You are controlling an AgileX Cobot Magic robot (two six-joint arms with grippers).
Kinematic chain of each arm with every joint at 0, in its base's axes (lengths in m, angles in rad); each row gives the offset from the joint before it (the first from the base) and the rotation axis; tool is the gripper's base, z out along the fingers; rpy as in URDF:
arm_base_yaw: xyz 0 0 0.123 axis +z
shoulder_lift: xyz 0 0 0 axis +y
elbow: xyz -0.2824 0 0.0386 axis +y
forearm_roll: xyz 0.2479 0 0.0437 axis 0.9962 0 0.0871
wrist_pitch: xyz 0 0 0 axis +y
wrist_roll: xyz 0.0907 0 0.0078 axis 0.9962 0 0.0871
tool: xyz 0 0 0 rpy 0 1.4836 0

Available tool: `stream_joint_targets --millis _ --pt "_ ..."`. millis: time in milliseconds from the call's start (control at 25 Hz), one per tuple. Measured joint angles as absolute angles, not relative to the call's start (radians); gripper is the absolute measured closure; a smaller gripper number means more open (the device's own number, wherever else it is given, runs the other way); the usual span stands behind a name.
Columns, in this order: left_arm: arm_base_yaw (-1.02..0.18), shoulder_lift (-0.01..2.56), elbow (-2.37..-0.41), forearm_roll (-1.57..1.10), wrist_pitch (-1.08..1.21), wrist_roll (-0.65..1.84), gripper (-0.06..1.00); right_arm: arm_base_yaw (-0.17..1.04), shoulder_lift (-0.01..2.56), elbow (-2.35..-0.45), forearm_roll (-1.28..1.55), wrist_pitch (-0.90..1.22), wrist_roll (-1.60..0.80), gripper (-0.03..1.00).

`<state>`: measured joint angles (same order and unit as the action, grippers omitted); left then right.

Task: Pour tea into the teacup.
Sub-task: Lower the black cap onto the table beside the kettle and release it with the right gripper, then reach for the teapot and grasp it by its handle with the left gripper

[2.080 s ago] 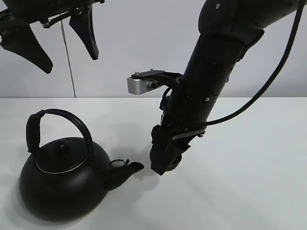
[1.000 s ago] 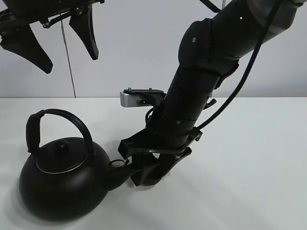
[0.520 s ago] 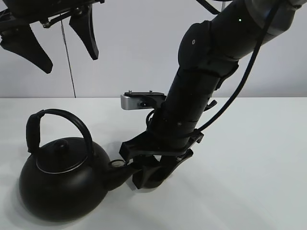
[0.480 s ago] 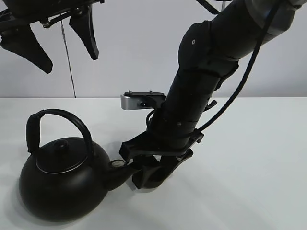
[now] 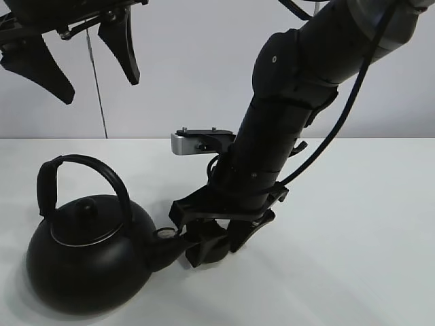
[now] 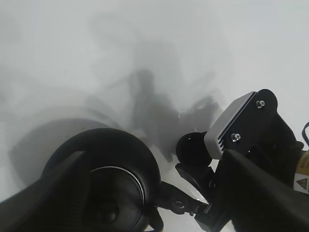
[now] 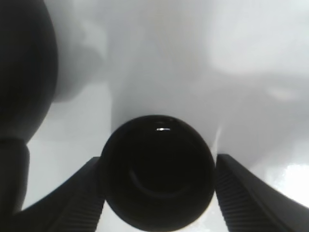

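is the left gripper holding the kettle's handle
No, the left gripper hangs open high above the kettle, well clear of its handle.

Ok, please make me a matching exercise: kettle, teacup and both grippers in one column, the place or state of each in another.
1 kettle
2 teacup
3 left gripper
4 right gripper

a between two jaws
b high up, jaws open, empty
c standing on the table, handle up
d low down, jaws on either side of the teacup

Pairs: 1-c, 2-a, 3-b, 4-d
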<state>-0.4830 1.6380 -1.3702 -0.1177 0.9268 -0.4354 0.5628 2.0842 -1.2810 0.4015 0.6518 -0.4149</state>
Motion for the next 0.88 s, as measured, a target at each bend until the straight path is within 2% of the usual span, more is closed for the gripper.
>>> stream_joint_targets --millis 880 --pt "-0.483 1.638 -1.370 -0.118 0.927 -0.435 0.40 0.551 2.008 -1.282 0.400 0.681 -0.340 0.49"
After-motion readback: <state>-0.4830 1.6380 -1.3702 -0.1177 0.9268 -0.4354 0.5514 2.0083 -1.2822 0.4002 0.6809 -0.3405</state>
